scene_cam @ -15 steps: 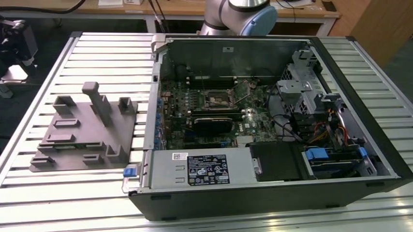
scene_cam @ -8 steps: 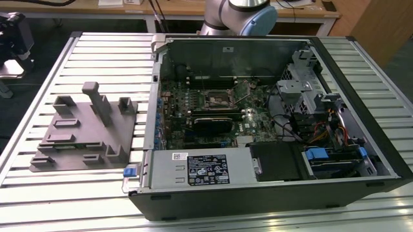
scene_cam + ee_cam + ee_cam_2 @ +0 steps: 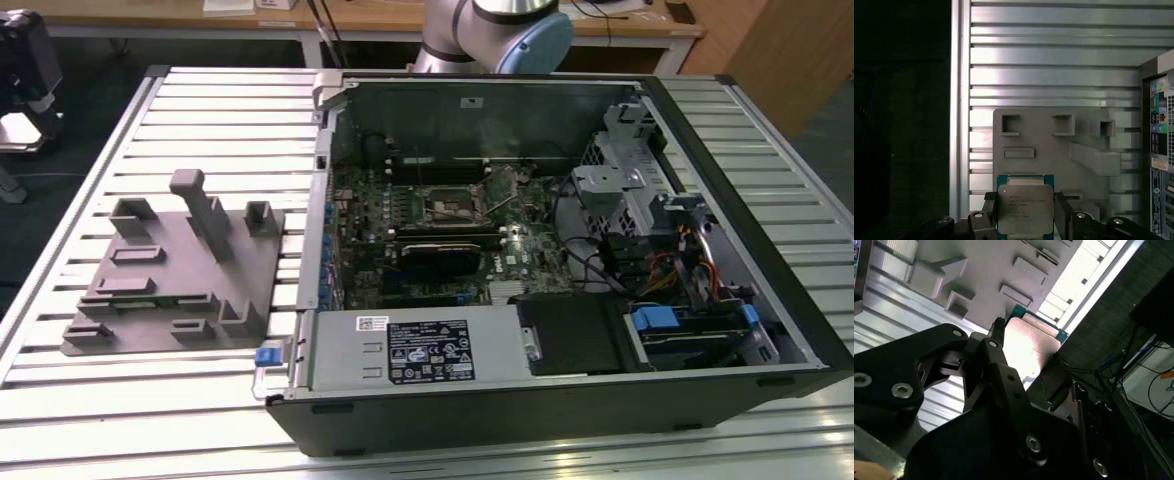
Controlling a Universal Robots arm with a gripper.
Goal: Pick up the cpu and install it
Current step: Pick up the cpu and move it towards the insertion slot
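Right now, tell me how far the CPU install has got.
Done: the pick-up. The small square silver-faced cpu is off the grey plastic tray.
In hand: the black end effector is shut on the cpu's edges, as both wrist views show.
Left: the install. The motherboard socket in the open black computer case looks unfilled.

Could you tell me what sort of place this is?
Probably a robotics lab or workshop: an open computer case lies on a slatted metal table beside a grey fixture tray, and the gripper holds the cpu.
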